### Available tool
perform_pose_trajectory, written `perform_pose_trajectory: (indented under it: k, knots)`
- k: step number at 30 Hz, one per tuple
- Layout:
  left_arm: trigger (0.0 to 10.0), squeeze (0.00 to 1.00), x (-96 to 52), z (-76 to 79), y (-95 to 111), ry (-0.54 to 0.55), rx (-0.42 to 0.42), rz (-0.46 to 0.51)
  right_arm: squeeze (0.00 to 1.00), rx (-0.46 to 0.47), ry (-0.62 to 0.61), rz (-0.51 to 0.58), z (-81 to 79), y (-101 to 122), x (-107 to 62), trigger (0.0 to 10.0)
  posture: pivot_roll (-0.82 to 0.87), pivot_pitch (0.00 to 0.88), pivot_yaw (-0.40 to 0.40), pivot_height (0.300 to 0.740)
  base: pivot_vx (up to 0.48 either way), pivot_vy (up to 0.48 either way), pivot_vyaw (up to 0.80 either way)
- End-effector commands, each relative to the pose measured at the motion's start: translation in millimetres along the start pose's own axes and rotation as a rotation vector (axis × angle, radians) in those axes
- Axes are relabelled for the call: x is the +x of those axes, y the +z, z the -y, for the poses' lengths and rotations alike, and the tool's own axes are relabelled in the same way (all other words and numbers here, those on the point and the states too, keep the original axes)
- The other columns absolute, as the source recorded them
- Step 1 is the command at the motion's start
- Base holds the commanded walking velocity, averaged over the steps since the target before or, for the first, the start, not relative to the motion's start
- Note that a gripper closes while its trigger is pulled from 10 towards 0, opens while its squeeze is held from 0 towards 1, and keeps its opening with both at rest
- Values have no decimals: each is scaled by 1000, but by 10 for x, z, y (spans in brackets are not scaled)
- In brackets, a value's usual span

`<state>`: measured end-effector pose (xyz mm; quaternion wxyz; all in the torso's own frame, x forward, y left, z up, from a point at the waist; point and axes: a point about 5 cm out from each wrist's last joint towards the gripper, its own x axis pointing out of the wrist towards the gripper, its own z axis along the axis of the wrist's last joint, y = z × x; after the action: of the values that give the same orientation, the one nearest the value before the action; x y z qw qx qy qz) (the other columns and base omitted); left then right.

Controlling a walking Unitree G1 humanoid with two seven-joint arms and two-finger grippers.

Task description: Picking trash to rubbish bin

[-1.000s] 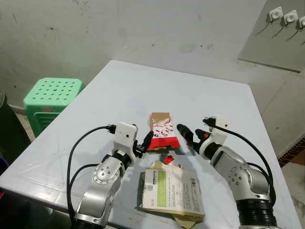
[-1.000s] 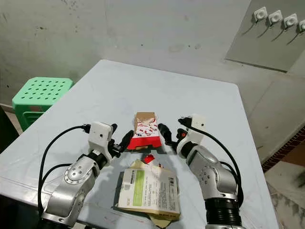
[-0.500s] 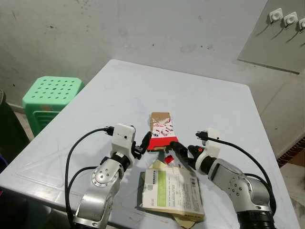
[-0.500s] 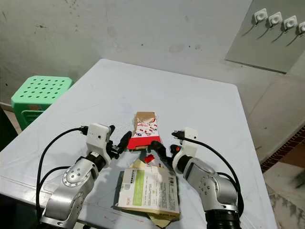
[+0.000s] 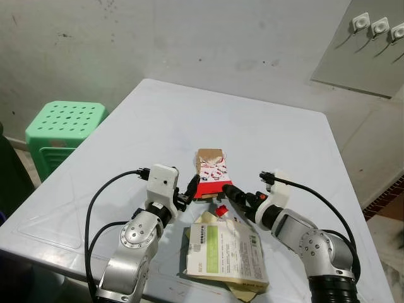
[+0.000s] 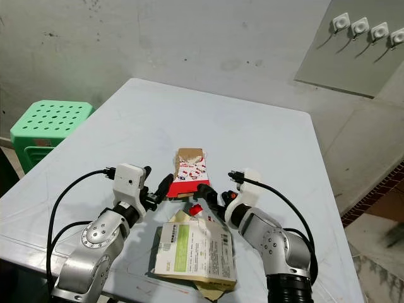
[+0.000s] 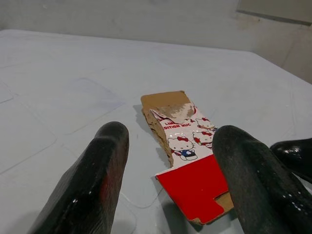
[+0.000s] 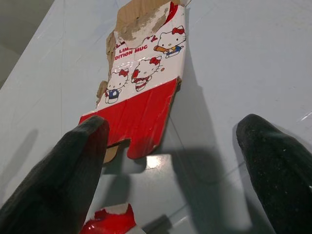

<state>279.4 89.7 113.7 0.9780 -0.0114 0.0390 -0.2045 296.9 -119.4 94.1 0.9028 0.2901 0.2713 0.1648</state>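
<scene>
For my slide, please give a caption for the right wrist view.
Open right pincer approaching a flattened red-and-white carton on the table.

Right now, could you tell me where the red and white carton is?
The red and white carton lies flat mid-table, between the left gripper and right gripper, just beyond the large flattened box.

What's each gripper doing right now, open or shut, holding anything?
Left gripper: open, holding nothing, at the near left corner of the red and white box.
Right gripper: open, holding nothing, at the box's near right corner.
</scene>
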Motion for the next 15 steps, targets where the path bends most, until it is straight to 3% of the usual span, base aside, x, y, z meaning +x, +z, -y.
perform_pose_trajectory:
  k: [1,4,15]
  knots:
    - [10000,0,-8,30,28,-1,3,4,0,15,18,-21,-59,-24,52,10000,-17,5,-106,740,0,0,0]
    - [10000,0,-10,32,36,-1,4,6,0,-50,-15,9,-67,3,94,10000,-15,6,-106,740,0,0,0]
    - [10000,0,-15,22,60,9,8,13,0,-125,-102,19,98,-7,141,10000,-8,9,-106,740,0,0,0]
